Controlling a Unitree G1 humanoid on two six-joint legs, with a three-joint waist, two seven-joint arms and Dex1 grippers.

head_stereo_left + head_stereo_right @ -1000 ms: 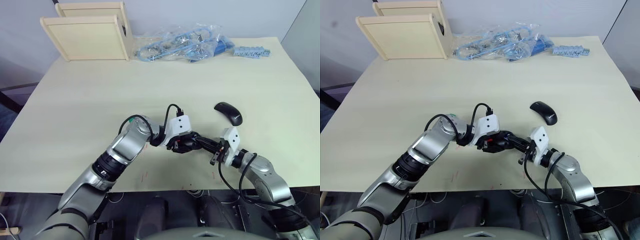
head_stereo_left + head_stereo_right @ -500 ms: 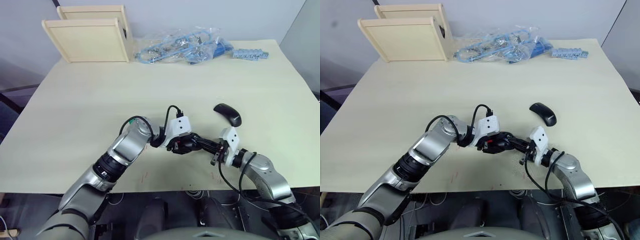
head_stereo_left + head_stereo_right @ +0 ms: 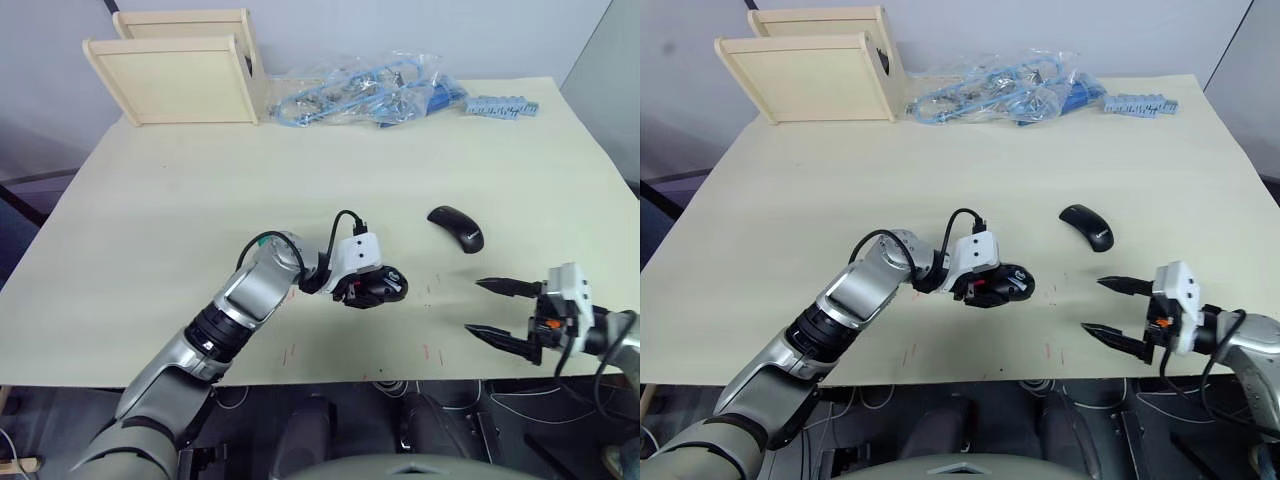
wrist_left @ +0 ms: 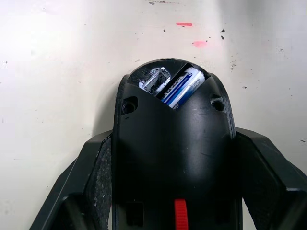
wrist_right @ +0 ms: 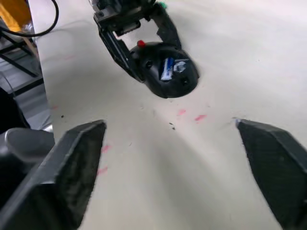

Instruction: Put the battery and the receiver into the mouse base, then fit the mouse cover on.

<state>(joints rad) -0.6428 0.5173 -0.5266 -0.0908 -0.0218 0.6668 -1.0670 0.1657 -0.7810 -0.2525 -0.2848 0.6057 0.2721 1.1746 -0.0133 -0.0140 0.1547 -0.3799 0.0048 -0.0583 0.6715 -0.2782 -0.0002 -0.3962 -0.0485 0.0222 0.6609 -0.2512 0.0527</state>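
The mouse base (image 3: 392, 286) lies on the table near the middle, with my left gripper (image 3: 370, 291) shut on its sides. In the left wrist view its open compartment holds the battery (image 4: 184, 86), with the silvery receiver (image 4: 154, 80) beside it, and a red patch shows at the near end. Both fingers (image 4: 96, 177) flank the base. The mouse cover (image 3: 457, 227) lies to the right, a little farther back. My right gripper (image 3: 476, 306) hovers wide open near the table's front right, well clear of the base (image 5: 168, 72), with nothing between its fingers.
A wooden rack stands at the back left. A clear plastic bag of blue parts (image 3: 365, 90) and a blue strip (image 3: 503, 105) lie along the far edge. Small red marks (image 3: 432, 352) dot the table (image 3: 150, 220) near the front edge.
My right gripper has pulled back from the mouse base toward the front right and opened wide. The left gripper and the base have stayed in place.
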